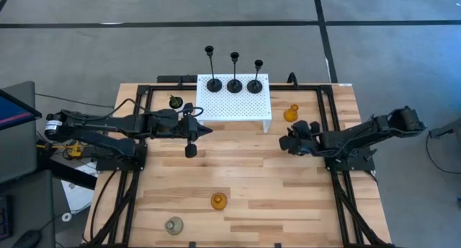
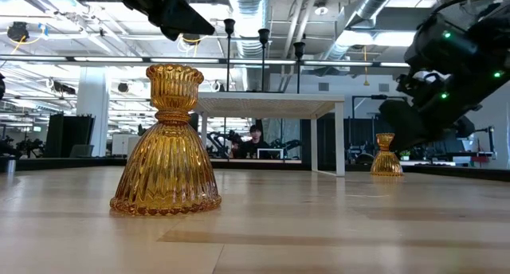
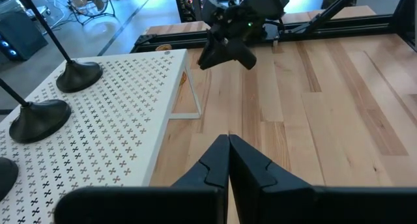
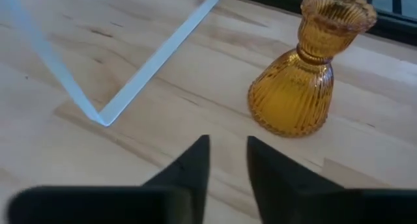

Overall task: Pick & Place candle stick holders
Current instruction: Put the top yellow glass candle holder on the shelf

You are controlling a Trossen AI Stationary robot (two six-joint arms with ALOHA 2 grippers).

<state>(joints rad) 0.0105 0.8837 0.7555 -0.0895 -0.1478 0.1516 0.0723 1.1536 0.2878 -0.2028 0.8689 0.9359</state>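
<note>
Desk (image 1: 288, 183) of pale wood planks carries a white perforated stand (image 1: 234, 104) at the far middle. On the stand, 3 black thin-stemmed holders in a row: left one (image 1: 214, 82), middle one (image 1: 235, 83), right one (image 1: 255, 84), all upright on round bases; the low view suggests they differ in height.

Amber glass holder (image 4: 305, 69) stands upright on the desk just beside the stand's right leg, w/ the right claw (image 4: 227, 160) near it but apart, not touching. Right claw's fingers are a little apart, a narrow gap showing in the right wrist view, nothing between them. In the high view the right claw (image 1: 291, 141) sits right of the stand, below that amber holder (image 1: 291, 114).

Second amber holder (image 1: 219, 200) stands upright on the near part of the desk, roughly centre; it fills the low view's left (image 2: 168, 146). Clear-grey glass holder (image 1: 173, 225) sits near the front edge, left of the second amber one; looks upright, hard to be sure from straight above.

Left claw (image 3: 229, 160) is at the stand's left front corner, over bare wood, fingers pressed together, empty. In the high view it (image 1: 205, 130) points toward the desk's middle, well apart from every glass holder.

Small pot w/ green plant (image 1: 175, 101) sits left of the stand, by the left arm.

A person shows in the room behind the desk, under the stand, in the low view.
</note>
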